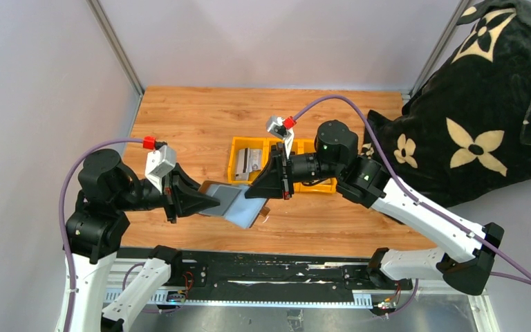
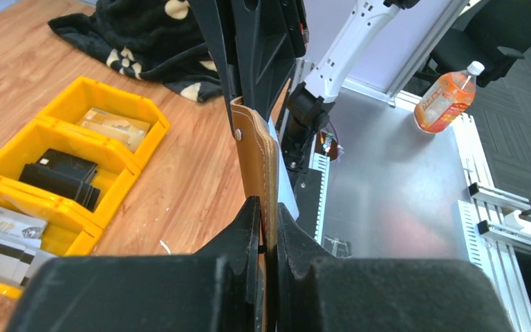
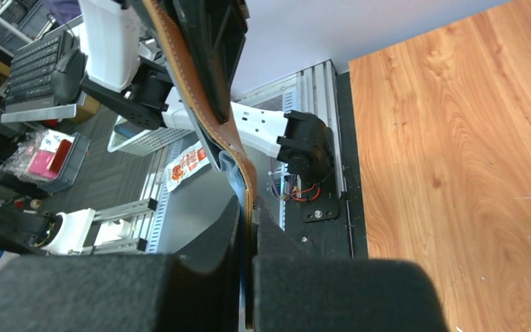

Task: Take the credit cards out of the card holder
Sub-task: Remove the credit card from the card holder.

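Observation:
The card holder (image 1: 238, 207) hangs open above the table's front middle, brown outside, silvery-grey inside. My left gripper (image 1: 211, 202) is shut on its left flap, and my right gripper (image 1: 252, 190) is shut on its right flap. In the left wrist view the brown flap (image 2: 256, 159) stands edge-on between the shut fingers (image 2: 245, 228). In the right wrist view the holder (image 3: 200, 104) curves up from the shut fingers (image 3: 228, 228). Silvery (image 2: 7, 228), black (image 2: 62, 173) and tan (image 2: 114, 124) credit cards lie in the yellow bin (image 1: 238, 142). I see no card in the holder's slots.
The yellow three-compartment bin stands just behind the holder. A black blanket with tan flowers (image 1: 484, 104) covers the back right corner. An orange bottle (image 2: 446, 100) stands off the table on the metal surface in front. Metal posts stand at the back corners.

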Controlling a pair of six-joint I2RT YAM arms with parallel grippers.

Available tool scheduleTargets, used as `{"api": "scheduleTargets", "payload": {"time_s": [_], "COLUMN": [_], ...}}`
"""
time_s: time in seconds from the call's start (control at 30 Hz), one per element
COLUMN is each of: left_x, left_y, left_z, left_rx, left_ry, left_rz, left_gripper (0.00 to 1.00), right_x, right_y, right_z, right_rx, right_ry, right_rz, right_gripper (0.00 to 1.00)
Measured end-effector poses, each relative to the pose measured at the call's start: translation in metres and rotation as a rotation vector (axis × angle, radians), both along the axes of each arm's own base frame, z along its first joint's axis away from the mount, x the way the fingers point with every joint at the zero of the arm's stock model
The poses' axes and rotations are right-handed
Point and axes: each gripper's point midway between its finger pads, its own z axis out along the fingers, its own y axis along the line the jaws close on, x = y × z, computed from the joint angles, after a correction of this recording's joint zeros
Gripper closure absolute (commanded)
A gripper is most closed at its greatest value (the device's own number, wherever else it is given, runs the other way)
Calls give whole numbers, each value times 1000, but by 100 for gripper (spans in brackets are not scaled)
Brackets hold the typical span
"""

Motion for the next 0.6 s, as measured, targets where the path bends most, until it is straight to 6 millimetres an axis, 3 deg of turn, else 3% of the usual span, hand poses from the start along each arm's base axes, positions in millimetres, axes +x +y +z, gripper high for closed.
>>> {"api": "scheduleTargets", "payload": {"time_s": [0.07, 0.13, 0.6], "left_x": [1, 0, -7], "left_y": [0, 0, 1], "left_z": [-1, -1, -4], "left_rx": [4, 3, 11], "left_ry": [5, 1, -28], "left_rz": [5, 1, -23], "left_gripper": [65, 62, 71], "right_x": [4, 8, 17], "right_y": [2, 3, 3], "right_z": [-2, -3, -6], "right_rx": [-8, -11, -25], "right_ry": [6, 6, 8], "right_rz": [-23, -45, -100], "right_gripper": [100, 100, 100]}}
